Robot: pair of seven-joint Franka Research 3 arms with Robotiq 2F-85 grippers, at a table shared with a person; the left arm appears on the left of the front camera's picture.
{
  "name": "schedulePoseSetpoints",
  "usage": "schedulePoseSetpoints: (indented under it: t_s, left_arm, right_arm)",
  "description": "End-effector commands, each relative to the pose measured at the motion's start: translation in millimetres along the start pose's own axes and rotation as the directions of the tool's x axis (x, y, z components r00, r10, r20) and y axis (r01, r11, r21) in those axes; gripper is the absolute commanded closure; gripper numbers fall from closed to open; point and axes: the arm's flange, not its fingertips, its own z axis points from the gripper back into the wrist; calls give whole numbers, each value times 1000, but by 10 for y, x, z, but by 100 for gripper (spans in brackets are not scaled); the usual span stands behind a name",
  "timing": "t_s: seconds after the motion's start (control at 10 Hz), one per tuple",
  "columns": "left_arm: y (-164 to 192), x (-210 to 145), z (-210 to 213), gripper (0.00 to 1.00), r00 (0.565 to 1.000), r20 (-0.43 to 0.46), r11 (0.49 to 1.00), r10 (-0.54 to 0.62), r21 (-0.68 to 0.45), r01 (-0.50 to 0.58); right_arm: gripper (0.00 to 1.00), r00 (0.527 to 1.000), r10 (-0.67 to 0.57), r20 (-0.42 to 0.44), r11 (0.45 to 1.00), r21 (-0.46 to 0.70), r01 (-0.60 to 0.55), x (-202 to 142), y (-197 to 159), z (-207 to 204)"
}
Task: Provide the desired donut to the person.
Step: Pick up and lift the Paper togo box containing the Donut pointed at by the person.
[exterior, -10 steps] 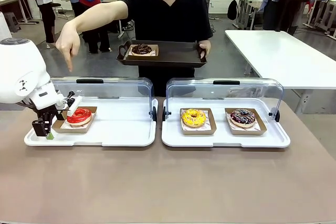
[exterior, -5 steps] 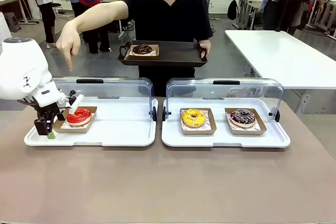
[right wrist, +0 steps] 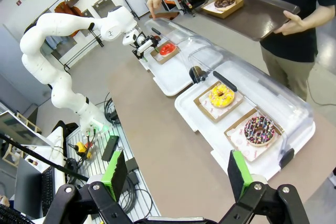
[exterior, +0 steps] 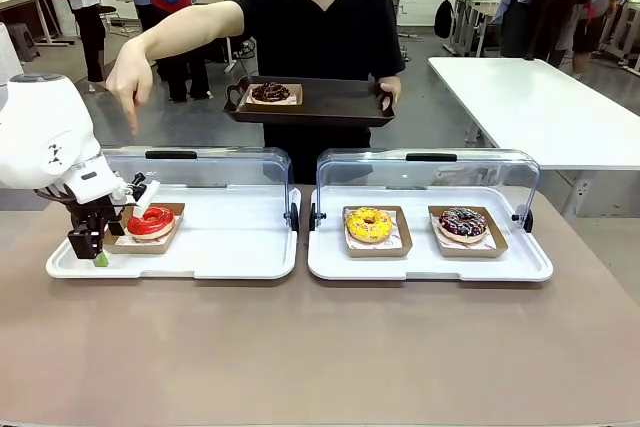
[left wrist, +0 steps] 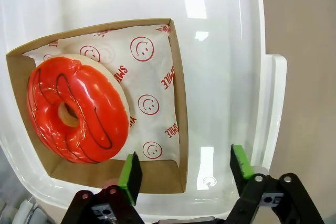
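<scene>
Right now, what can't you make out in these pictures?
- Front view: whether the left jaws touch the cardboard box; too small and dark.
- Left wrist view: print on the paper, partly hidden under the red donut.
- Front view: topping of the dark donut on the brown tray; too small.

L arm (exterior: 45, 137): glossy white, rounded shells, small black mark on the side, black wrist fittings. L gripper (left wrist: 186, 169) & R gripper (right wrist: 176, 174): black linked fingers (left wrist: 102, 208), bright green pads (left wrist: 129, 174), silver screws (left wrist: 255, 179) at the joints. Person (exterior: 320, 32): black short-sleeved V-neck tee.
</scene>
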Motion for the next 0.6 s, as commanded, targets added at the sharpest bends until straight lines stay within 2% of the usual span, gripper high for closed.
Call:
schedulePoseSetpoints:
  t_s: [0.0, 0.1, 0.3, 0.4, 0.5]
  left_arm:
    - [62, -27, 6, 88, 1000, 5, 1000, -10, 7, 10]
    - [54, -32, 7, 100, 1000, 5, 1000, -10, 9, 10]
    - [66, -33, 20, 100, 1000, 7, 1000, -11, 14, 10]
    - [62, -35, 23, 83, 1000, 7, 1000, -10, 15, 10]
    - [56, -39, 22, 93, 1000, 7, 1000, -10, 15, 10]
  right_arm:
    - [0, 1000, 6, 22, 1000, 12, -6, 2, 7, -8]
    - [0, 1000, 6, 22, 1000, 12, -6, 2, 7, -8]
    - [0, 1000, 6, 22, 1000, 12, -6, 2, 7, -8]
    - [0, 1000, 6, 22, 1000, 12, -6, 2, 7, -8]
    - [0, 1000, 6, 22, 1000, 12, -6, 2, 7, -8]
